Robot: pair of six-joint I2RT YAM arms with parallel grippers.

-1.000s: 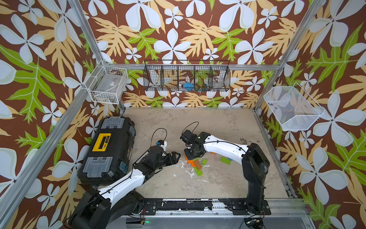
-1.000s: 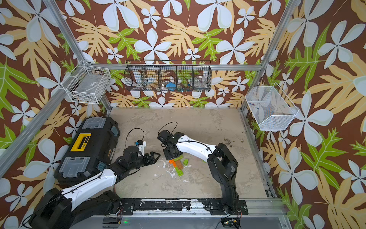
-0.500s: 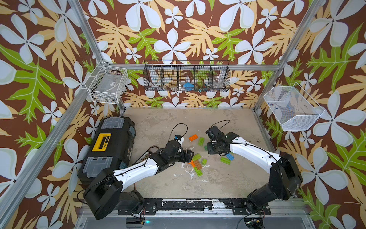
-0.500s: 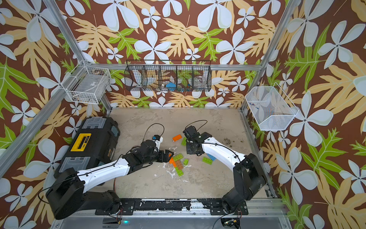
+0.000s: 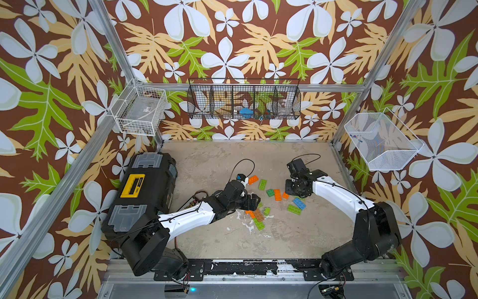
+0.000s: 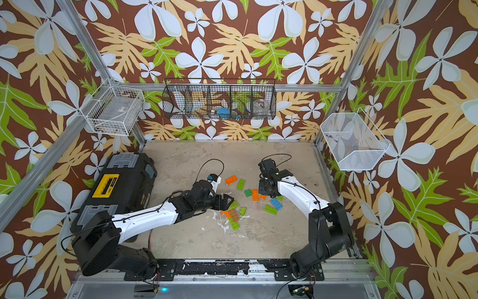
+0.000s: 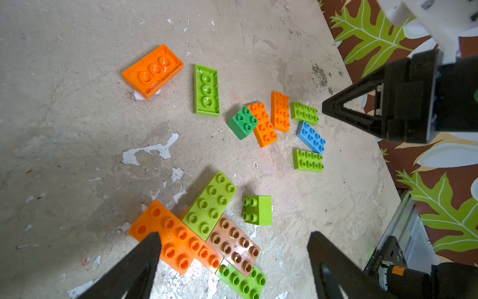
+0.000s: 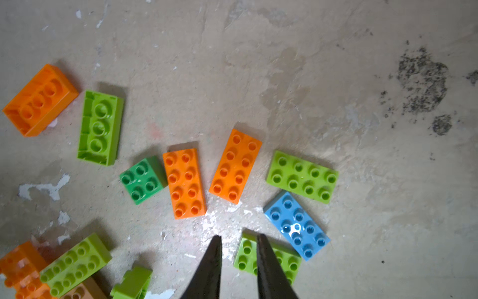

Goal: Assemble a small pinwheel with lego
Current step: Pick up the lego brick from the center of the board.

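Note:
Lego bricks lie scattered mid-table. A joined cluster (image 5: 257, 216) of orange, lime and brown bricks (image 7: 234, 244) sits nearest my left gripper (image 7: 234, 234), which hovers wide open above it, holding nothing; it shows in both top views (image 5: 256, 202) (image 6: 229, 200). Loose pieces include two upside-down bricks, orange (image 5: 253, 179) and lime (image 5: 263, 184), a dark green square (image 8: 142, 181), two orange bricks (image 8: 185, 183), a blue brick (image 8: 297, 226) and lime ones (image 8: 302, 177). My right gripper (image 8: 238, 236) (image 5: 286, 192) hangs over a lime brick (image 8: 284, 259), its jaws only narrowly apart and empty.
A black and yellow toolbox (image 5: 144, 191) fills the table's left side beside my left arm. Wire baskets hang on the walls: white at the back left (image 5: 141, 114), black at the back (image 5: 244, 99), white mesh at the right (image 5: 382, 142).
My left gripper has reached rightward to the brick cluster. My right arm has swung from the table's middle out to the right, uncovering the loose bricks.

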